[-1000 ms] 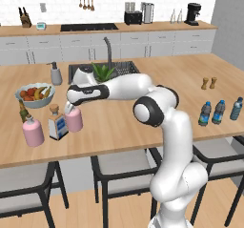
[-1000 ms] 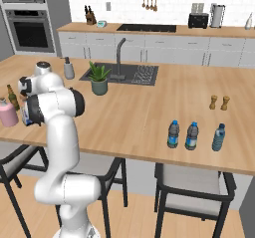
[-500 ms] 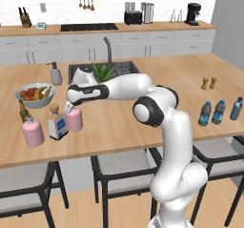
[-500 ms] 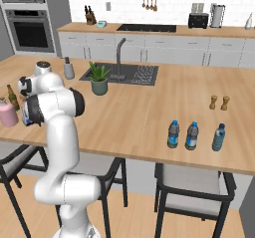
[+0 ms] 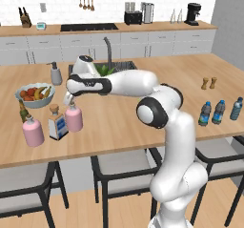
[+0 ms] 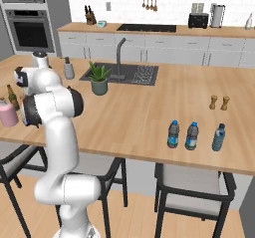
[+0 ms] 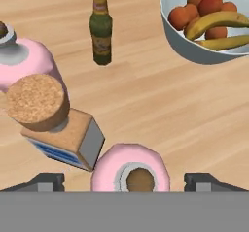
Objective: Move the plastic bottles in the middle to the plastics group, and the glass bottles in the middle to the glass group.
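So, claw (image 7: 125,180) hangs over the near-left end of the wooden island counter (image 5: 124,122), pointing down. Jaws wide apart, nothing pinched: hand cam shows one dark tip each side of the round pink bottle (image 7: 130,174), clear gaps both sides, bottle standing free on the counter directly below and between them. In left base cam the claw (image 5: 68,98) sits just above that pink bottle (image 5: 74,118), right at its neck.

Just beside the claw, w/ its corner right up against the pink bottle in hand cam, stands the flat square clear bottle (image 7: 61,136): blue-and-white label, cork stopper; left base cam shows it (image 5: 57,124) upright. Past that, further out from the claw, the stout pink bottle (image 7: 25,63) w/ pale cap; left base cam has it (image 5: 33,130) nearest the counter's front edge. Thin olive-brown bottle (image 7: 100,28) stands apart, beyond the claw, near the fruit bowl (image 7: 187,44) holding bananas and oranges. So both glass bottles from the middle stand w/ the glass group.

Well away from the claw, at the far right end of the counter, three small blue-label water bottles: two as a pair (image 5: 211,113), the third (image 5: 236,108) a bit apart to their right. Right base cam shows them the same way: pair (image 6: 183,134), single (image 6: 218,137). Can't tell which is which.
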Controlling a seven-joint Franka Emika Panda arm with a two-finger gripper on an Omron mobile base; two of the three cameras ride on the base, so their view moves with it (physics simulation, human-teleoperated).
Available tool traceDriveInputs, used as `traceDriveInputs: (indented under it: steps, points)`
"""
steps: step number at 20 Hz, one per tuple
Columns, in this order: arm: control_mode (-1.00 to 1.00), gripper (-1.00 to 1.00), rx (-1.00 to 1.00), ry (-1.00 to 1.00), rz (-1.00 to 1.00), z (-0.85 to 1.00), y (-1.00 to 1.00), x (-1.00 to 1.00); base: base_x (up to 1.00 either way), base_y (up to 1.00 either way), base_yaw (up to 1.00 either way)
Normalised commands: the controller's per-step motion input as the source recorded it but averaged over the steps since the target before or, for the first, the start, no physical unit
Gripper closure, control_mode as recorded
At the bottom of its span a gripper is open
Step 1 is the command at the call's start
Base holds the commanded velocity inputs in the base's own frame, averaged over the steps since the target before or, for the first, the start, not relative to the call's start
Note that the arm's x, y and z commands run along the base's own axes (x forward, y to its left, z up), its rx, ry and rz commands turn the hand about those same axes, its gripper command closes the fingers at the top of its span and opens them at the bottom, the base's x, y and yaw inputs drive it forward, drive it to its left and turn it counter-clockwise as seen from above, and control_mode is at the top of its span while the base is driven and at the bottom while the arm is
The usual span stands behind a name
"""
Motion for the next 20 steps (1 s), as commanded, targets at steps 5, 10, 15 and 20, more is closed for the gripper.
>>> traceDriveInputs:
  steps: [5,10,15,20]
  points:
    - [-1.0,-1.0,0.04,0.0,-0.08,0.03,-0.76,-0.79,0.0,0.0,0.0]
    - [-1.0,-1.0,0.12,0.0,-0.12,-0.08,-0.95,-1.0,0.0,0.0,0.0]
    - [-1.0,-1.0,0.09,-0.02,-0.12,-0.15,-0.95,-1.0,0.0,0.0,0.0]
    - [-1.0,-1.0,0.02,-0.03,-0.1,0.08,-0.91,-0.96,0.0,0.0,0.0]
